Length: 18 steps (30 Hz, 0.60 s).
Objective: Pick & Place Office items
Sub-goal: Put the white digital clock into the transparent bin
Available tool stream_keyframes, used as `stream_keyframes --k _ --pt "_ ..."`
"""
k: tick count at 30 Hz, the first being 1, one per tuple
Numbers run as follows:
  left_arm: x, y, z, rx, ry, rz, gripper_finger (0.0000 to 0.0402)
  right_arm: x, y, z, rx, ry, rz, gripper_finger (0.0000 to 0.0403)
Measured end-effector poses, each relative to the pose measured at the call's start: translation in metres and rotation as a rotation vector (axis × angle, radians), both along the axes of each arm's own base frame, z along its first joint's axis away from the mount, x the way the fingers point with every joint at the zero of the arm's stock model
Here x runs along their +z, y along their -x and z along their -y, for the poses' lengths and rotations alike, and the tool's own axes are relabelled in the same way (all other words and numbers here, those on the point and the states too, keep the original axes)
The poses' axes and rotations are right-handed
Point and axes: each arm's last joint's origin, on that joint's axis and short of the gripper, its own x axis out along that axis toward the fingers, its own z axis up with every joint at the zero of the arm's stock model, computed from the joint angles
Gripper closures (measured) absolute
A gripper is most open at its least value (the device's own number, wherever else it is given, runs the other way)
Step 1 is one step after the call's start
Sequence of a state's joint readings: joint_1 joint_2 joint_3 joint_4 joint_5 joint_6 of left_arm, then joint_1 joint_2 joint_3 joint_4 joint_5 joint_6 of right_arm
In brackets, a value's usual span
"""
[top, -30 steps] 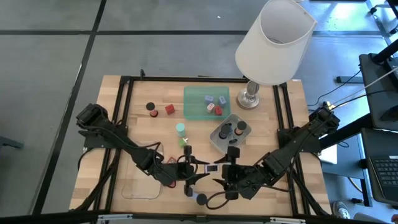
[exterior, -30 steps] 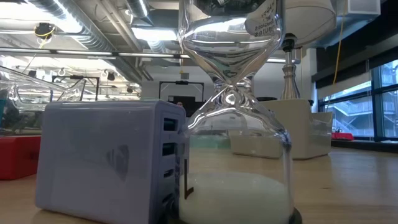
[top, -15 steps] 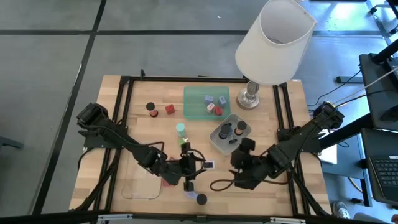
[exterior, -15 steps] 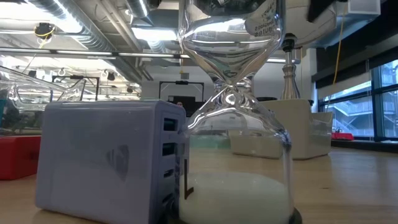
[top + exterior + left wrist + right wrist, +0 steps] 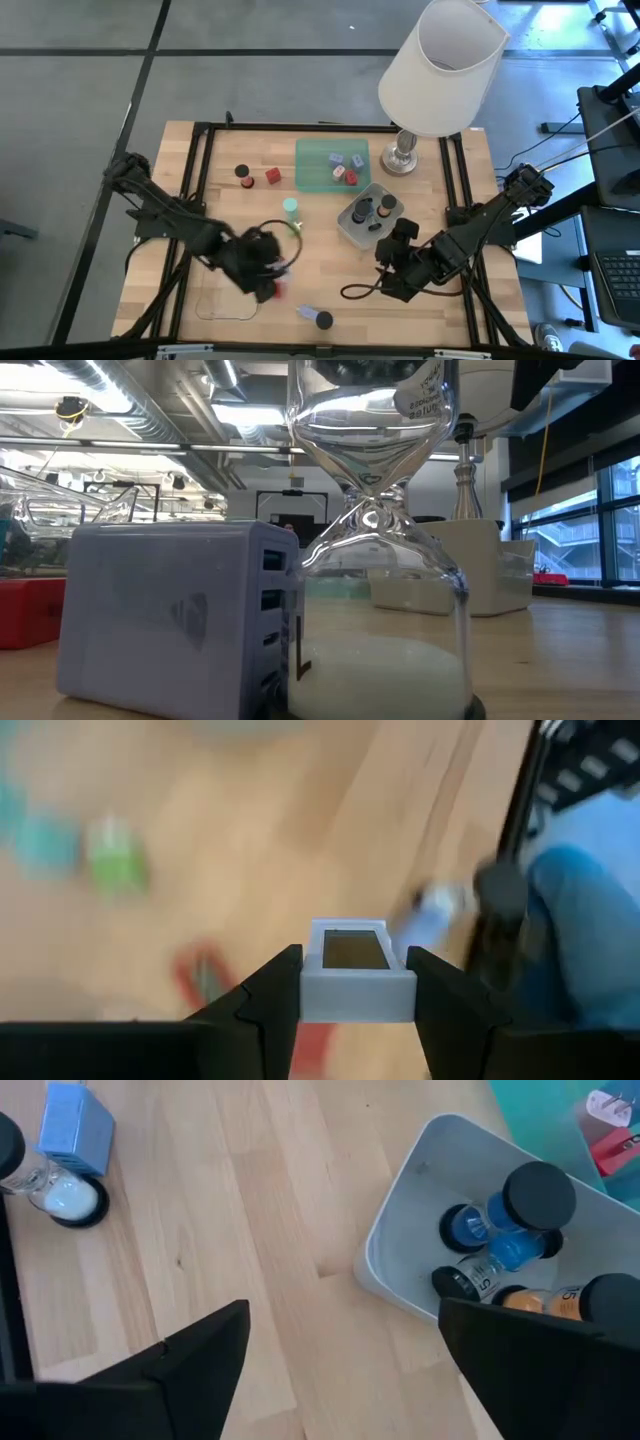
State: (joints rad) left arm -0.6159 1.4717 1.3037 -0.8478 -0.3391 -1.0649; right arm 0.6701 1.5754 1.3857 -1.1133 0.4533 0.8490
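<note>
In the left wrist view my left gripper (image 5: 357, 1005) is shut on a pale blue-grey piece (image 5: 357, 988) with a dark window. In the high view that gripper (image 5: 270, 268) hangs over the table's near left part, beside the clear tray (image 5: 222, 303). My right gripper (image 5: 393, 255) is open just near the grey tray (image 5: 352, 232). Black-capped bottles (image 5: 520, 1230) lie in the grey tray (image 5: 400, 1240). A teal disc (image 5: 290, 206) and a green bit (image 5: 296, 228) sit mid-table. A red block (image 5: 272, 176) and a black cap (image 5: 241, 172) lie farther back. My left gripper pinches the pale blue-grey piece by its two opposite side walls (image 5: 310, 995), one finger on each. The fingers (image 5: 265, 1005) come at it from above, pointing down. The piece is lifted clear of the table, its dark window facing the wrist camera.
The green tray (image 5: 333, 163) holds red and blue bits at the far middle. The white-shaded lamp (image 5: 440, 65) stands at the far right. An hourglass (image 5: 380, 560) and a pale charger block (image 5: 170, 620) stand at the near edge. A red item (image 5: 276, 291) lies under the left gripper.
The two grippers stood close together near the table's near middle, with the pale piece between them. My left gripper has carried the piece toward the left edge. My right gripper has drawn back toward the right and far side, beside the grey tray.
</note>
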Motion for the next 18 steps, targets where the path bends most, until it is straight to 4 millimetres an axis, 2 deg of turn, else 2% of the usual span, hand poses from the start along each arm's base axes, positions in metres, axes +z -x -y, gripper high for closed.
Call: stream_keyframes --k 4,8,12,18 --pt "0.001 0.033 0.01 0.077 0.11 -0.166 0.0245 0.0 0.0 0.0 0.007 0.012 0.005 0.0078" --pt "-0.006 0.057 0.02 0.185 0.104 -0.276 0.0245 0.0 0.0 0.0 0.011 0.023 0.008 0.0079" --pt "-0.029 0.064 0.025 0.258 0.078 -0.368 0.0244 0.001 -0.001 0.001 0.001 0.053 0.032 0.0079" --pt "-0.059 0.063 0.021 0.322 0.017 -0.46 0.0244 0.001 -0.003 0.004 0.031 0.078 0.026 0.0079"
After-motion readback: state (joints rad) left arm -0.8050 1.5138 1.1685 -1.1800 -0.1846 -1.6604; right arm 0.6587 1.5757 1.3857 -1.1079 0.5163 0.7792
